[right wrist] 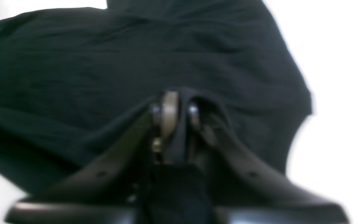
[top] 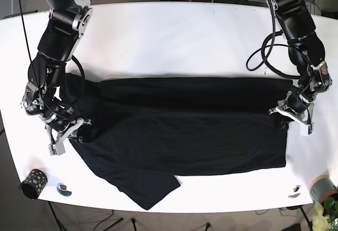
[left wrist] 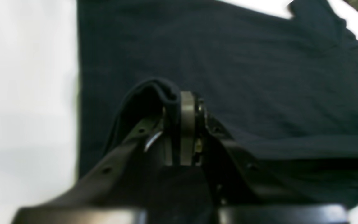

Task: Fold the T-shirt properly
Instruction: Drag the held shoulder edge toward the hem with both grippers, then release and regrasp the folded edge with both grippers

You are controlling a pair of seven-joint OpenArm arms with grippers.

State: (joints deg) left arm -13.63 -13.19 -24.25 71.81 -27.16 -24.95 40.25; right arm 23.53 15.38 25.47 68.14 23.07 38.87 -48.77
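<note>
While blur softens both wrist views, each gripper, left (left wrist: 174, 124) and right (right wrist: 179, 124), clenches T-shirt (top: 185, 136) cloth; a cup (top: 31, 183) stands near-left.

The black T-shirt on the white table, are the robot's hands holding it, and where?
Yes. Both grippers pinch the black cotton T-shirt: the left gripper at its hem-end edge, the right gripper at the sleeve end.

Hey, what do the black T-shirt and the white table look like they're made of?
The T-shirt looks like a soft matte knit, probably cotton jersey: it drapes, wrinkles, and bunches where the left tool and the right tool pinch it. The table looks like a smooth, hard white surface, perhaps laminate or painted board; its faint sheen leaves the exact material open.
</note>
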